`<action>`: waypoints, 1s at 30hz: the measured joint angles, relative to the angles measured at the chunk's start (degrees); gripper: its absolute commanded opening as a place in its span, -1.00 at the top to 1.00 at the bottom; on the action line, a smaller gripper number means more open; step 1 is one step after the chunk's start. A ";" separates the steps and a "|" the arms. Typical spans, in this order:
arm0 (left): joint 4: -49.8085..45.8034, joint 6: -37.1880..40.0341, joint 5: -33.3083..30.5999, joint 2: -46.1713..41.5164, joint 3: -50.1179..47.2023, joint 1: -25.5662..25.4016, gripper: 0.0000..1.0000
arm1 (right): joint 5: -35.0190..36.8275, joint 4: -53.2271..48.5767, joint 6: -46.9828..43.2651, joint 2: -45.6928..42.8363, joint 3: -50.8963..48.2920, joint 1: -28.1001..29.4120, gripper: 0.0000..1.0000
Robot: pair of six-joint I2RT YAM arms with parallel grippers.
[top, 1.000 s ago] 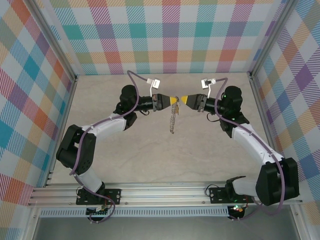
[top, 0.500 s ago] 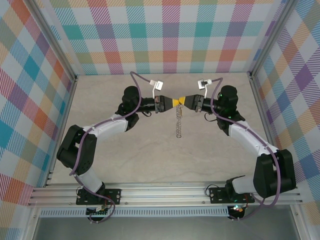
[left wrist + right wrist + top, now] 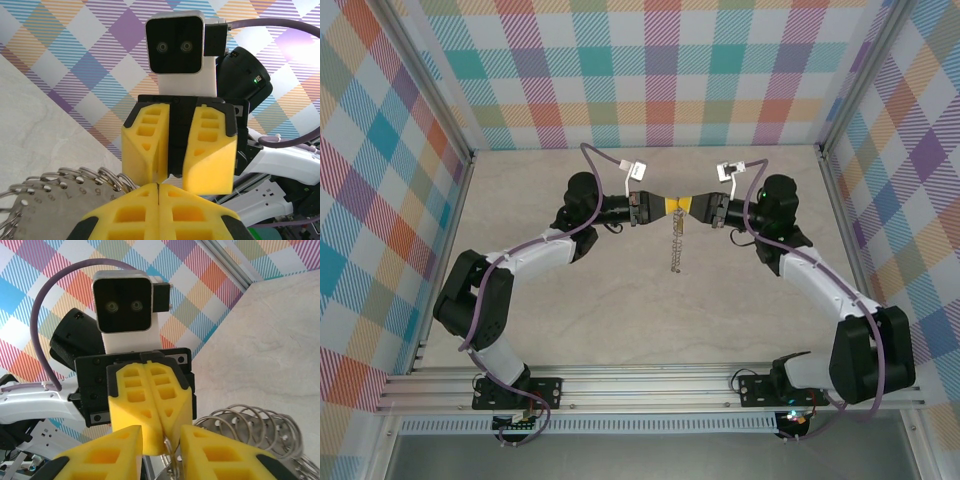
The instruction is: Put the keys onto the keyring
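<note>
Arms: the left arm (image 3: 525,252) and right arm (image 3: 825,285) had white link shells and bulky black joint housings.
Pincers: the left pincer (image 3: 665,206) and right pincer (image 3: 686,206) wore yellow fingers with moulded rectangular pockets, on black mounts.
Wrist cameras (image 3: 176,47): white boxes, each with a black face and two lenses.
Cables (image 3: 595,155): purple, looping along each arm.
Green light (image 3: 256,79): glowed on a black joint.

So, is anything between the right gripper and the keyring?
Nothing visible. The right gripper meets the shut left gripper tip to tip, its jaws slightly apart with a wire of the keyring in the gap; the rest hangs free below.
</note>
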 measured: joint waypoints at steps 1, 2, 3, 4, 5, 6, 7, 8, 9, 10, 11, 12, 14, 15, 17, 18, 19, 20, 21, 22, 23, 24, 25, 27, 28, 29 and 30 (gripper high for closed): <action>0.00 0.00 0.04 -0.09 0.00 -0.04 1.00 | 0.13 -0.13 -0.02 -0.09 -0.13 0.00 0.58; 0.00 0.00 0.02 -0.09 0.00 -0.20 1.00 | 0.13 -0.20 -0.02 -0.13 -0.26 0.02 0.58; -0.02 0.00 0.00 -0.09 0.00 -0.22 1.00 | 0.11 -0.22 -0.02 -0.20 -0.48 0.02 0.57; -0.07 0.00 -0.02 -0.09 0.00 -0.24 1.00 | 0.09 -0.22 -0.02 -0.24 -0.70 0.02 0.57; -0.09 0.00 -0.04 -0.09 0.00 -0.26 1.00 | 0.07 -0.24 -0.02 -0.26 -0.83 0.02 0.57; -0.09 0.00 -0.07 -0.09 0.00 -0.26 1.00 | 0.02 -0.28 0.00 -0.26 -0.90 0.02 0.57; -0.09 0.00 -0.11 -0.09 0.00 -0.26 1.00 | -0.04 -0.26 -0.02 -0.28 -1.01 0.02 0.59; -0.09 0.00 -0.13 -0.09 0.00 -0.26 1.00 | -0.11 -0.24 -0.02 -0.31 -1.11 0.02 0.61; -0.09 0.00 -0.24 -0.09 0.00 -0.26 1.00 | -0.15 -0.22 -0.02 -0.31 -1.29 0.02 0.67; -0.09 0.00 -0.26 -0.09 0.00 -0.26 1.00 | -0.15 -0.17 0.00 -0.31 -1.46 0.02 0.75; -0.13 0.00 -0.24 -0.09 0.00 -0.26 1.00 | -0.13 -0.13 -0.07 -0.31 -1.57 0.00 0.82; -0.15 -0.02 -0.28 -0.09 0.00 -0.26 1.00 | -0.20 -0.02 0.00 -0.28 -1.64 -0.04 0.91; -0.28 -0.02 -0.44 -0.09 0.00 -0.22 1.00 | -0.22 0.33 0.35 -0.28 -1.68 -0.04 1.00; -0.28 -0.02 -0.46 -0.09 0.00 -0.22 1.00 | -0.24 0.42 0.44 -0.26 -1.73 -0.04 1.00; -0.31 -0.02 -0.48 -0.09 0.00 -0.22 1.00 | -0.24 0.50 0.44 -0.26 -1.73 -0.04 1.00; -0.31 0.00 -0.57 -0.09 0.00 -0.22 1.00 | -0.22 0.59 0.44 -0.24 -1.73 -0.04 1.00; -0.39 0.11 -0.79 -0.09 0.00 -0.22 1.00 | -0.02 0.59 0.44 -0.24 -1.73 -0.04 1.00; -0.83 0.59 -1.09 -0.15 0.02 -0.22 0.97 | 0.31 0.46 0.37 -0.24 -1.73 -0.04 1.00; -2.19 1.57 -1.86 -0.50 0.09 -0.22 0.84 | 0.83 0.09 0.31 -0.24 -1.73 -0.04 1.00; -4.24 2.89 -3.02 -1.14 0.09 -0.26 0.61 | 1.57 -0.50 0.07 -0.24 -1.73 -0.02 1.00; -6.23 4.44 -4.17 -1.90 0.09 -0.26 0.38 | 2.38 -1.05 -0.13 -0.28 -1.73 0.02 1.00; -8.92 6.14 -5.88 -3.06 0.09 -0.39 0.16 | 3.41 -1.84 -0.44 -0.50 -1.73 0.17 1.00; -11.39 7.74 -7.96 -4.55 0.09 -0.39 -0.03 | 4.48 -2.84 -0.72 -0.85 -1.73 0.31 1.00; -15.41 10.80 -11.82 -7.76 0.09 -0.42 -0.35 | 6.45 -4.66 -1.51 -1.66 -1.84 0.31 1.00; -17.25 12.37 -13.92 -9.64 0.11 -0.42 -0.49 | 7.39 -5.62 -1.79 -2.14 -1.84 0.31 1.00; -18.93 13.64 -15.72 -11.17 0.13 -0.42 -0.60 | 8.20 -6.32 -2.01 -2.56 -1.84 0.31 1.00; -21.07 15.21 -17.92 -12.85 0.37 -0.42 -0.70 | 9.01 -6.88 -2.29 -2.95 -1.84 0.31 1.00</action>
